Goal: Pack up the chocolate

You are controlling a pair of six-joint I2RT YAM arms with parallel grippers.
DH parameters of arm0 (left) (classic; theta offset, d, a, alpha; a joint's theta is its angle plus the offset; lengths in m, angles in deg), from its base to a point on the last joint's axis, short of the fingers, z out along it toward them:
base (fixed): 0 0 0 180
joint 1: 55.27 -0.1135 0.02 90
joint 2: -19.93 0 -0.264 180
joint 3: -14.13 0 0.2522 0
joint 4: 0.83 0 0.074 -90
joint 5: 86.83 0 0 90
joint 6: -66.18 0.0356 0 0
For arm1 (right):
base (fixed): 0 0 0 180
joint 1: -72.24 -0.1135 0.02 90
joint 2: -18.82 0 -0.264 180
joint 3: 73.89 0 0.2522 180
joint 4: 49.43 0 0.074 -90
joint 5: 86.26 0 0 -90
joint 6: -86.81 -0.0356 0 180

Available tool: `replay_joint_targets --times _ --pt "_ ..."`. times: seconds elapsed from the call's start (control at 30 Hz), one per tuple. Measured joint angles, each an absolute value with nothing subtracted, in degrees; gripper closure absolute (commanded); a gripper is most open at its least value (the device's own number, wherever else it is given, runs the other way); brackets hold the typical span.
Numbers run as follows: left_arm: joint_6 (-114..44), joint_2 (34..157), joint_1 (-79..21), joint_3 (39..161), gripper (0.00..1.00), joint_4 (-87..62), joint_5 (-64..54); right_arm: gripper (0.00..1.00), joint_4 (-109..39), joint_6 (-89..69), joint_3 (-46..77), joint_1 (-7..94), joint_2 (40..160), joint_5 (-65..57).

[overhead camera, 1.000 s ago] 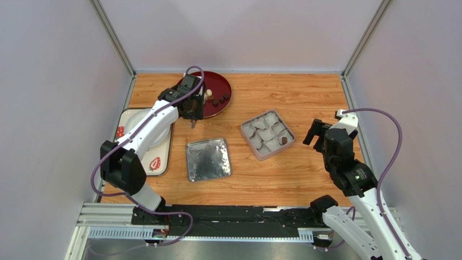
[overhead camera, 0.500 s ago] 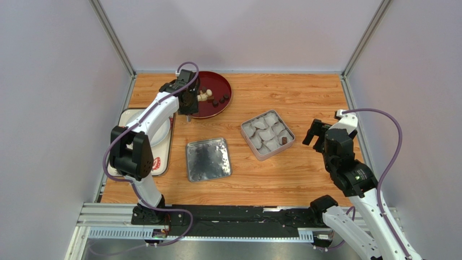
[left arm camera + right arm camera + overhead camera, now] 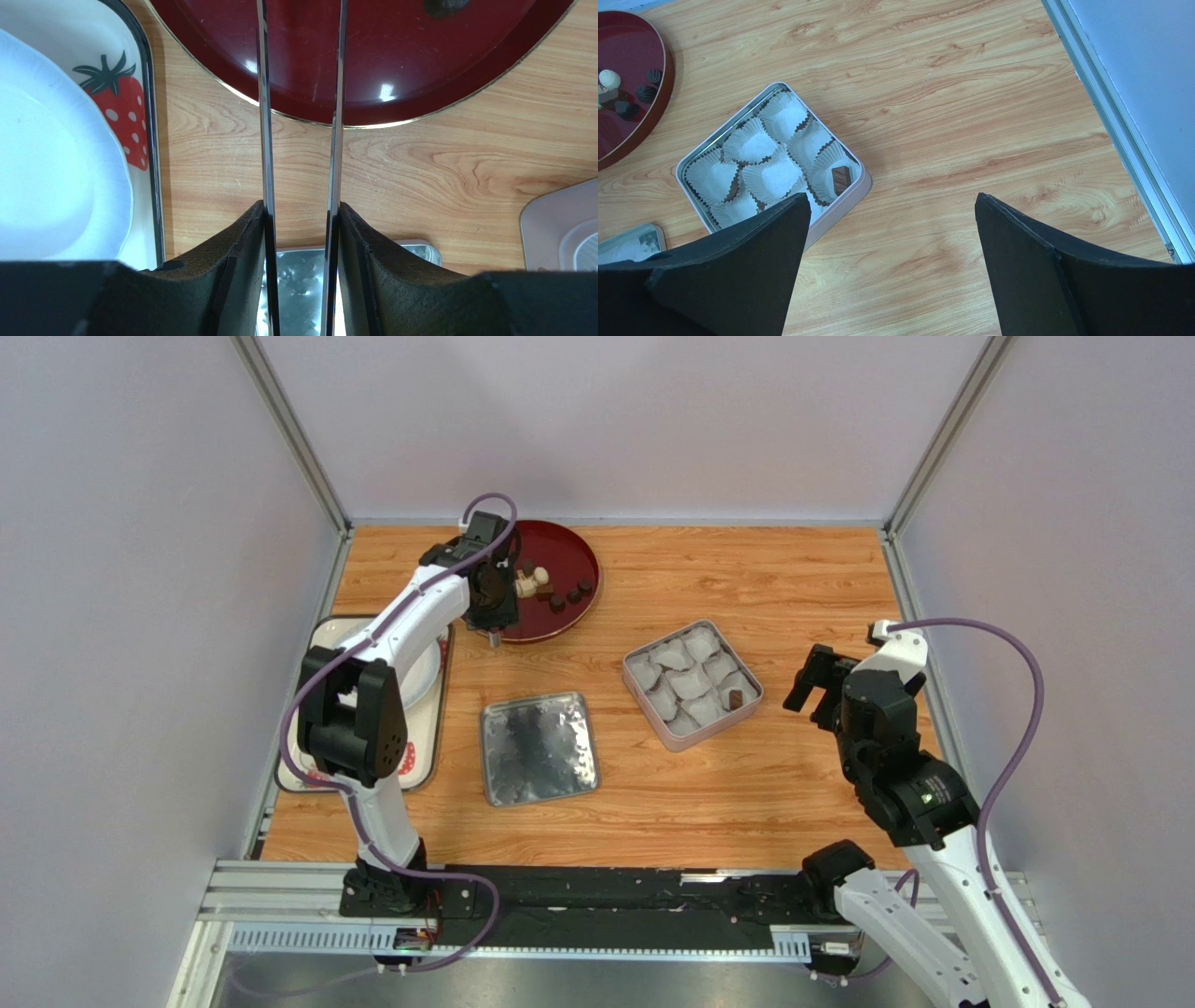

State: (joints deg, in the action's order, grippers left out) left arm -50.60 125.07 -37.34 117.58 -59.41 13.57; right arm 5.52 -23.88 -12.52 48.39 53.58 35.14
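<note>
Several chocolate pieces [image 3: 558, 598], some cream and the rest dark, lie on the red plate [image 3: 572, 560] at the back. One brown chocolate [image 3: 841, 178] sits in a paper cup in the square tin [image 3: 723, 724]. My left gripper [image 3: 491, 602] hovers at the plate's left front edge, shut on metal tongs [image 3: 265, 105]. The tong blades stand apart with nothing between them, and their tips run out of the left wrist view. My right gripper [image 3: 891, 199] is open over bare wood to the right of the tin.
The tin's silver lid [image 3: 539, 746] lies flat left of the tin. A white plate [image 3: 421, 672] rests on a strawberry-print tray [image 3: 407, 756] along the left edge. Enclosure walls close in the table on three sides.
My left arm has come lower and shifted a little, keeping the tongs at the plate's left front edge. The right arm has not moved.
</note>
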Motion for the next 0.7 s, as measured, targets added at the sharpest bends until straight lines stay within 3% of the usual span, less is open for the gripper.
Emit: replay_joint_targets --times 0.5,0.7 --pt "-51.5 125.64 -37.38 117.5 0.53 -61.24 13.3 0.08 5.48 -23.88 -12.52 48.41 53.52 35.14" --pt "-51.57 125.56 -37.38 117.43 0.63 -61.51 12.63 0.08 5.46 -23.9 -12.52 48.41 53.5 35.12"
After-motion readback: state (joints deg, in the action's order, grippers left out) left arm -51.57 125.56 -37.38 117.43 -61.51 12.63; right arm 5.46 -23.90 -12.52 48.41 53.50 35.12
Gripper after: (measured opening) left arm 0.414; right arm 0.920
